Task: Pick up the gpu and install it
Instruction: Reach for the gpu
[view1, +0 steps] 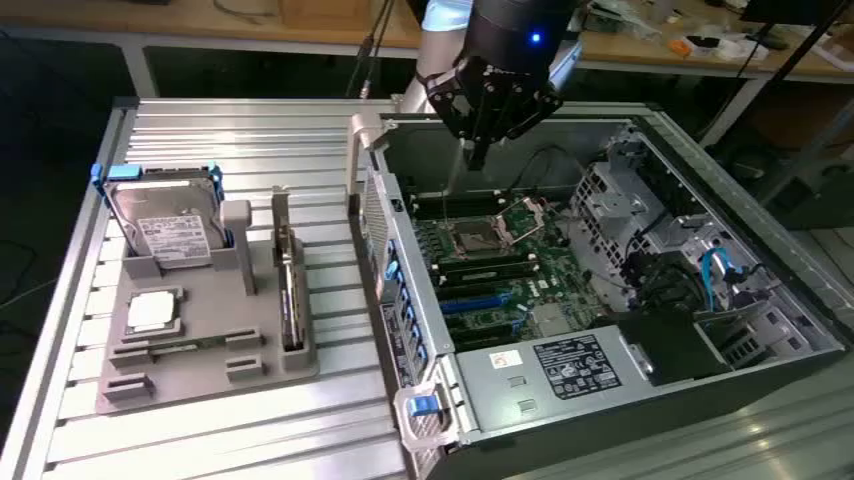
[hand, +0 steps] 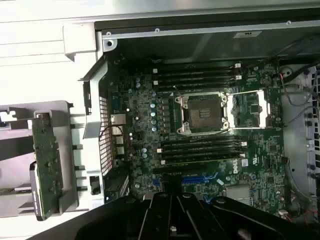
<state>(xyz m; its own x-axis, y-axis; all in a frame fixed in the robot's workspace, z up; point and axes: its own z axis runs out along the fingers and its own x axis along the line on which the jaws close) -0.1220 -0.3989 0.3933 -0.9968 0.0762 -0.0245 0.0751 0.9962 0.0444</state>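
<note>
Tool (view1: 475, 140) is clenched, fingers pinched together with nothing between them. It hangs over the far end of the open PC case (view1: 427, 155), pointing down into it.

Directly below the tool: the motherboard (view1: 487, 270). Its open CPU socket (view1: 477, 238) lies just further from the exterior camera than the tool tip, with dark memory slots on either side of it. Nearer the exterior camera than the socket are the blue expansion slots (view1: 467, 303). Nothing is seated in them.

The gpu (view1: 286, 285) is not in the case. It is well apart from the tool, outside the case's rear wall, toward the exterior view's left. It stands on its long edge in a slot of the grey holder (view1: 200, 365) on the desk (view1: 240, 130). Its long axis is horizontal, running far-to-near in the exterior view, roughly parallel to that case wall. In the wrist view the green component face is turned up toward the camera. Can't tell which end carries the bracket.

Beyond the gpu, further from the tool, a hard drive (view1: 167, 225) with a white label leans upright in the same holder. The tool touches neither the gpu nor the holder.
</note>
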